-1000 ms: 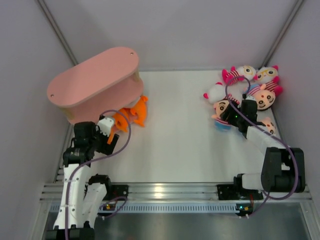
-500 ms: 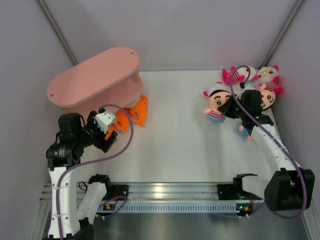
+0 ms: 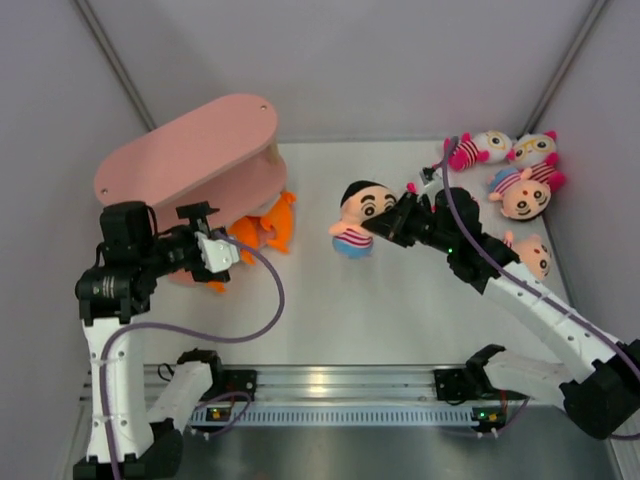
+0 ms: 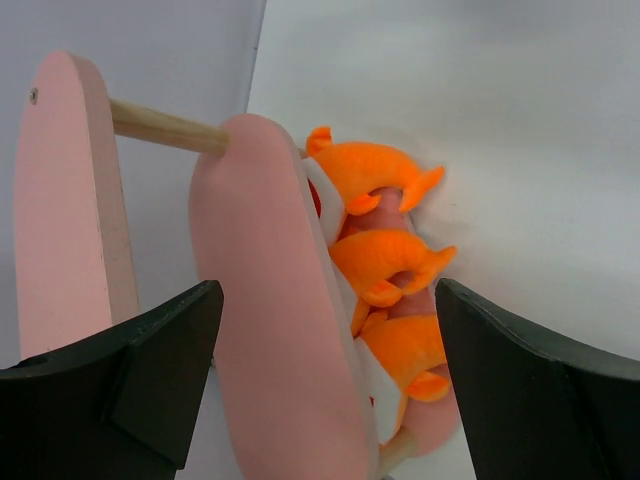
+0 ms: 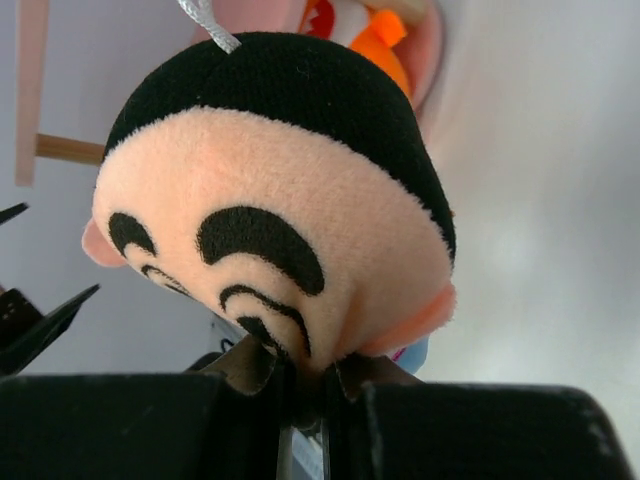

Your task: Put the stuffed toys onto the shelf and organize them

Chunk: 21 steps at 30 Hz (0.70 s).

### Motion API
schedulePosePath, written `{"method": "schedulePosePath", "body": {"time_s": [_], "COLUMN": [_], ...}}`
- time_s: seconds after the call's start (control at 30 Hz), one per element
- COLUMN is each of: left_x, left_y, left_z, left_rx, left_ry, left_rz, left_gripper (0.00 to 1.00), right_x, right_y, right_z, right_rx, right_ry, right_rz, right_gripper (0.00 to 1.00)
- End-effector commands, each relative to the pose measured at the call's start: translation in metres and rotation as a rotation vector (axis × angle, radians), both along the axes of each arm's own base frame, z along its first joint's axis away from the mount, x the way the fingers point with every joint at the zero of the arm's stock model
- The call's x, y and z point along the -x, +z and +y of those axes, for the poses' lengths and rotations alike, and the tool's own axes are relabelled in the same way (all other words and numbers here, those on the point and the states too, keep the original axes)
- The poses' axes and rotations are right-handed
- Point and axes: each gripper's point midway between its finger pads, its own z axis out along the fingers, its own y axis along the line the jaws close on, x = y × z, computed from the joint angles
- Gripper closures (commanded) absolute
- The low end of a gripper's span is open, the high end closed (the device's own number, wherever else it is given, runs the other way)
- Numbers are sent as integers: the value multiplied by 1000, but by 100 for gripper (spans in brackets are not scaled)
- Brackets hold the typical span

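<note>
My right gripper point(image 3: 395, 223) is shut on a stuffed toy, a peach-headed boy doll point(image 3: 358, 214) with black hair, and holds it over the middle of the table. In the right wrist view the doll's head point(image 5: 270, 190) fills the frame, pinched at its lower edge by that gripper point(image 5: 305, 385). The pink shelf point(image 3: 190, 150) stands at the back left. My left gripper point(image 3: 215, 250) is open beside the shelf's near end; in its wrist view the gripper point(image 4: 330, 400) faces the shelf boards point(image 4: 270, 300) with nothing between its fingers. Several other stuffed toys point(image 3: 520, 170) lie at the back right.
Orange plush animals point(image 3: 268, 225) lie on the shelf's lowest board, and in the left wrist view these orange plush animals point(image 4: 385, 265) sit right ahead of the fingers. Another boy doll point(image 3: 535, 255) lies beside the right arm, near the right wall.
The right gripper shut on the boy doll, lifted it from the pile and carried it left towards the table's middle. The left arm rose and turned its open gripper towards the shelf.
</note>
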Motion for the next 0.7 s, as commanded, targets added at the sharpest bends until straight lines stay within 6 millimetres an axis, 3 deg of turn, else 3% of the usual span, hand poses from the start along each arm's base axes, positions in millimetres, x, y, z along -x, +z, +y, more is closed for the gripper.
{"method": "schedulePosePath", "body": {"time_s": [0.0, 0.03, 0.07, 0.1, 0.13, 0.17, 0.23, 0.27, 0.37, 0.4, 0.5, 0.6, 0.67], "left_x": [-25, -35, -36, -52, -63, -59, -59, -45, -30, -31, -33, -34, -29], "left_y": [-7, -13, -21, -30, -46, -50, -57, -55, -48, -45, -42, -45, -59], "left_z": [-9, -8, -23, -8, -14, -37, -54, -87, -123, -128, -138, -153, -163], "left_rx": [-1, -11, 58, 4, -24, -48, -125, -144, -194, -203, -249, -297, -356], "left_ry": [-69, -47, -3, 146, 179, 168, 177, 75, -46, -71, -163, -248, -321], "left_rz": [55, 84, 186, 211, 276, 307, 301, 280, 172, 139, 26, -114, -152], "left_gripper": [7, 7, 9, 12, 17, 20, 22, 21, 18, 17, 2, 2, 2], "right_x": [-9, -11, -10, -15, -19, -23, -27, -29, -32, -34, -37, -37, -34], "right_y": [41, 55, 54, 46, 52, 48, 46, 46, 41, 39, 33, 33, 33], "right_z": [35, 43, 49, 54, 56, 57, 56, 56, 59, 60, 63, 71, 77], "right_rx": [-192, -219, -209, -191, -191, -180, -173, -178, -180, -181, -188, -229, -265], "right_ry": [-40, -28, -9, -7, -6, -16, -31, -38, -36, -39, -39, -16, 11], "right_rz": [-32, -58, -52, -32, -45, -44, -43, -42, -20, -15, 8, 29, 54], "right_gripper": [100, 100, 100, 100, 100, 100, 100, 100, 100, 100, 100, 100, 100]}}
